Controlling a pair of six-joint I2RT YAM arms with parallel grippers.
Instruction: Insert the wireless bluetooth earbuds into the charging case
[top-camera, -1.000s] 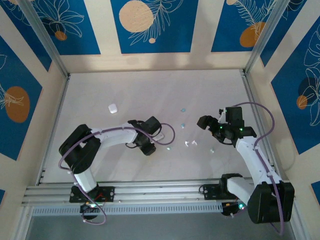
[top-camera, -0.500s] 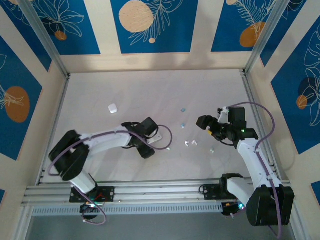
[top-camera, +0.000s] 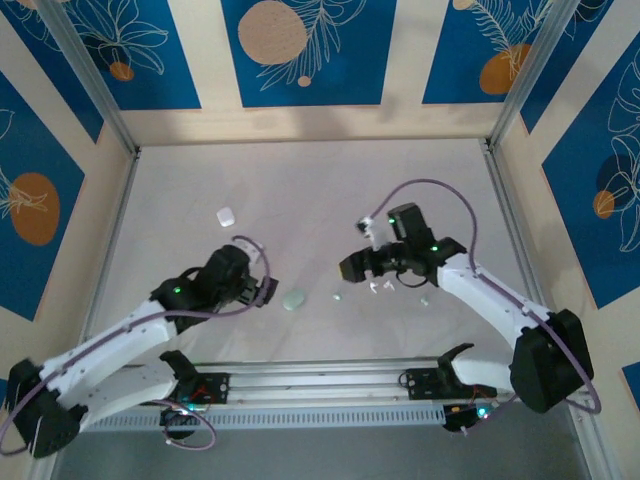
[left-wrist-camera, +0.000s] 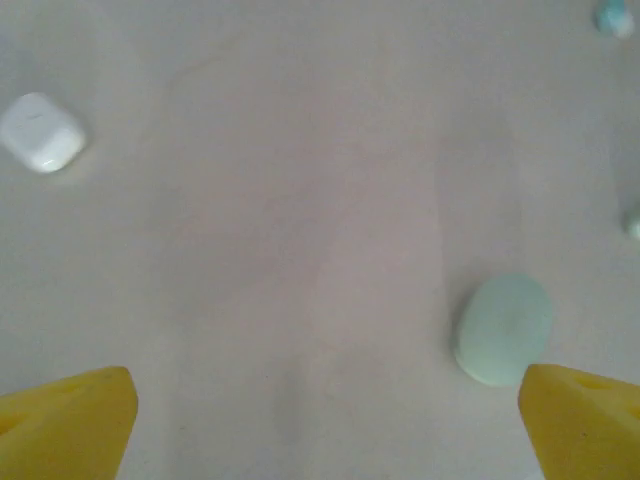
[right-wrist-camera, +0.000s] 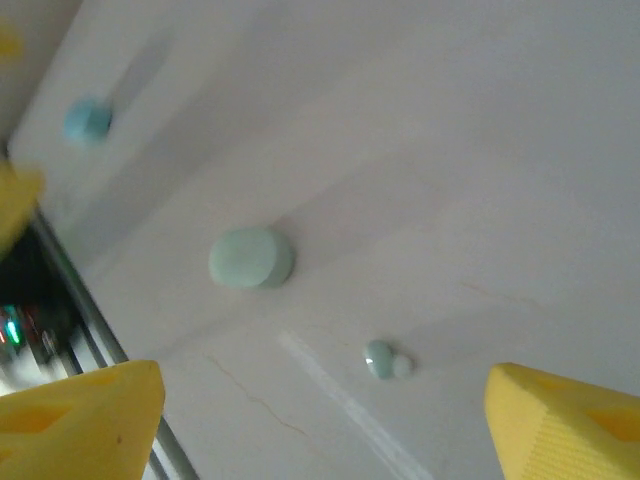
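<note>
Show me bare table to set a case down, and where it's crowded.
Bare: the far half of the table beyond the white case, and the middle between it and the teal case. Crowded: earbuds scattered by the right gripper.

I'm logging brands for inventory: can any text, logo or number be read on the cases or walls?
None can be read.
The white charging case bears a faint grey mark, too blurred to read.
The pale teal oval case looks plain.
The blue wall panels carry only leaf and circle patterns.

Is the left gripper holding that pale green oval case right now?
No, the left gripper is open and empty, and the pale green case lies on the table near one fingertip.
</note>
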